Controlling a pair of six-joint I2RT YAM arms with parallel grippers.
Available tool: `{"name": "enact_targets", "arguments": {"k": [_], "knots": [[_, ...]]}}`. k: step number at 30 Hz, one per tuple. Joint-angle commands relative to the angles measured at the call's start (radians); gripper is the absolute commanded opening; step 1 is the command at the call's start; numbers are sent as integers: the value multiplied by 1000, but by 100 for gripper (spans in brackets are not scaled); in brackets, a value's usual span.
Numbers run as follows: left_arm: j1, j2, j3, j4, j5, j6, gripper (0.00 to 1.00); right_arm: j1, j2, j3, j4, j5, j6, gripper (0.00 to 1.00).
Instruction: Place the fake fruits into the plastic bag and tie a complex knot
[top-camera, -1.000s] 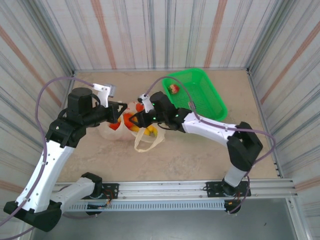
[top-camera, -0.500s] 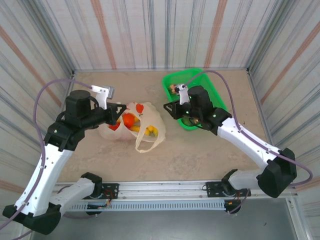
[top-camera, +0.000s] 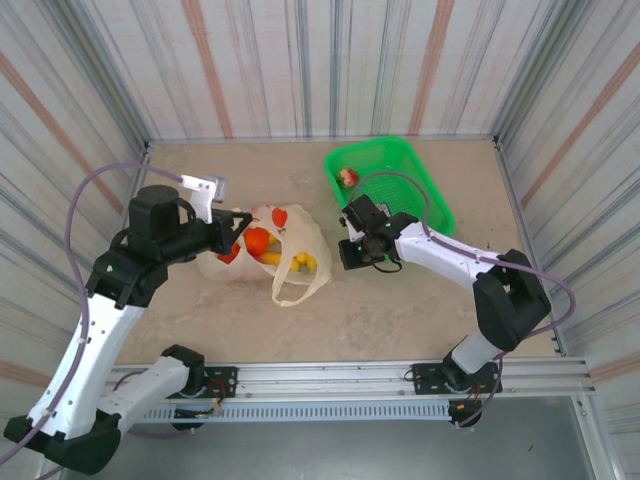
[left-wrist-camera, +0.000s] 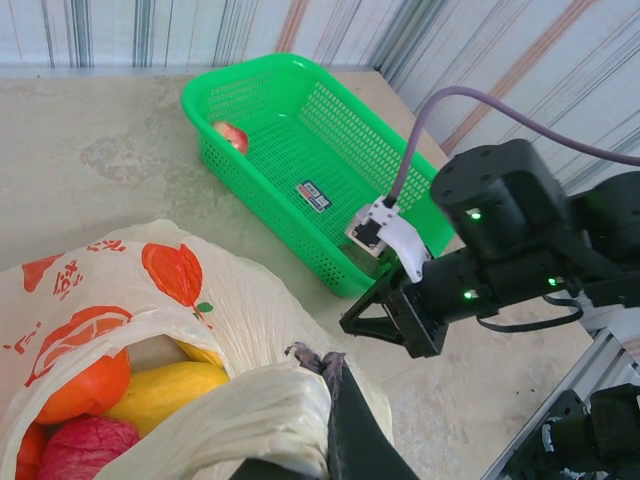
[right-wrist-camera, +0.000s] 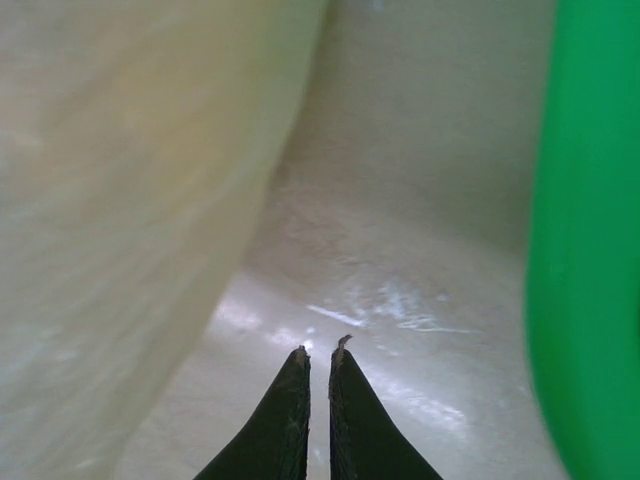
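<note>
Striped corrugated walls (top-camera: 300, 70) on three sides, beige stone-look table (top-camera: 400, 310).

The plastic bag (top-camera: 290, 240) sits left of centre, mouth open. Orange, red and yellow fake fruits (left-wrist-camera: 160, 390) show inside. My left claw (top-camera: 237, 228) is clenched on bunched plastic at the bag's rim and holds it up. One handle loop (top-camera: 290, 290) lies slack on the near side.

My right claw (right-wrist-camera: 320, 350) is low over the table in the gap between the bag and the green basket (top-camera: 437, 195). Its jaws are pinched almost together with nothing in them.

One apple (top-camera: 347, 178) is in the basket's far-left corner, so loading looks unfinished and there is no knot yet. It lies beyond the right claw, over the basket's near wall. The right arm is clearly the nearer one. The apple is round, so there's no axis to align with.

I'd say lift clear of the wall first, then drop in from above. There is open floor around the apple, but the walls are close on two sides. The bag side is tight, so there's a snag risk if I swing wide.
</note>
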Motion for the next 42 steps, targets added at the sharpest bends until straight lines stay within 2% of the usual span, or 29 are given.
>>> {"name": "enact_targets", "arguments": {"k": [1, 3, 8, 10, 13, 18, 20, 22, 24, 26, 30, 33, 38, 42], "knots": [[-1, -18, -17, 13, 11, 6, 0, -77, 36, 34, -49, 91, 16, 15], [-3, -18, -18, 15, 10, 10, 0, -131, 62, 40, -25, 123, 5, 17], [-4, -2, -5, 14, 11, 10, 0, -217, 162, 135, -10, 247, -49, 29], [-3, 8, 5, 2, 11, 12, 0, -231, 166, 170, -6, 229, -64, 32], [-2, 16, 16, -26, 1, 21, 0, -193, 42, 138, 93, 96, -157, 40], [-1, 7, 5, -31, -4, 24, 0, -34, -265, -5, 290, -23, -514, 51], [1, 8, 1, -29, -2, 24, 0, -1, -340, -39, 302, -172, -712, 51], [1, 10, 3, -27, -5, 28, 0, 58, -406, -77, 277, -302, -964, 53], [2, 8, 6, -27, -10, 27, 0, 129, -431, -82, 211, -329, -1143, 60], [4, 4, 10, -32, -11, 26, 0, 187, -412, -24, 89, -346, -1227, 62], [13, -8, 10, -44, -17, 25, 0, 311, -336, 98, -118, -330, -1271, 65], [18, -17, 6, -44, -19, 22, 0, 374, -274, 142, -191, -298, -1233, 67], [23, -22, -1, -39, -14, 17, 0, 434, -215, 134, -138, -257, -1127, 65], [24, -27, -1, -39, -12, 18, 0, 475, -150, 141, -84, -145, -1079, 63]]}}
